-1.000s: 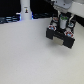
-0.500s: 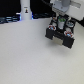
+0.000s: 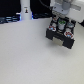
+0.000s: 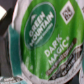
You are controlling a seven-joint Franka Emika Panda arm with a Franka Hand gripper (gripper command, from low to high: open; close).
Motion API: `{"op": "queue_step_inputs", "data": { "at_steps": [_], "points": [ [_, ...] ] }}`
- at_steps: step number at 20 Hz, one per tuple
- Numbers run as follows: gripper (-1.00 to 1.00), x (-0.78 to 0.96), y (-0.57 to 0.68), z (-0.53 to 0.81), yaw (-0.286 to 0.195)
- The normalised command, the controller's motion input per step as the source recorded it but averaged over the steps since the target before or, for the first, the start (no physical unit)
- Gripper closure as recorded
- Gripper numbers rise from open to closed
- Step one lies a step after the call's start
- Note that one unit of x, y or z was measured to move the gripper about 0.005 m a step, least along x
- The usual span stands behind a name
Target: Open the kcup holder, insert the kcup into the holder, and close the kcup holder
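The kcup holder is a black box at the exterior view's right, on the white table. Its drawer is drawn out and reddish-white pods show in its slots. My gripper hangs straight over the open slots, close above them. In the wrist view the kcup fills the picture: a green round top with white lettering, held very close to the camera and tilted. One of my fingers shows at the wrist view's left edge. The kcup shows under my gripper in the exterior view.
A white bottle-like post stands at the back, at the exterior view's left, beside dark clutter along the far edge. The white table stretches in front of the holder.
The arm stays over the open holder; at most it has sunk slightly toward the slots. The holder has not moved.
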Motion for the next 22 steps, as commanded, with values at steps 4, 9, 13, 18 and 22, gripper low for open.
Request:
{"op": "queue_step_inputs", "data": {
  "at_steps": [4,9,13,18,22],
  "points": [
    [-1.0,0.09,0.09,0.2,0.128],
    [-1.0,0.19,-0.01,0.31,0.141],
    [-1.0,0.31,-0.19,0.48,0.155],
    [-1.0,0.42,-0.26,0.45,0.112],
    [-1.0,0.71,-0.31,0.3,0.031]
  ]
}}
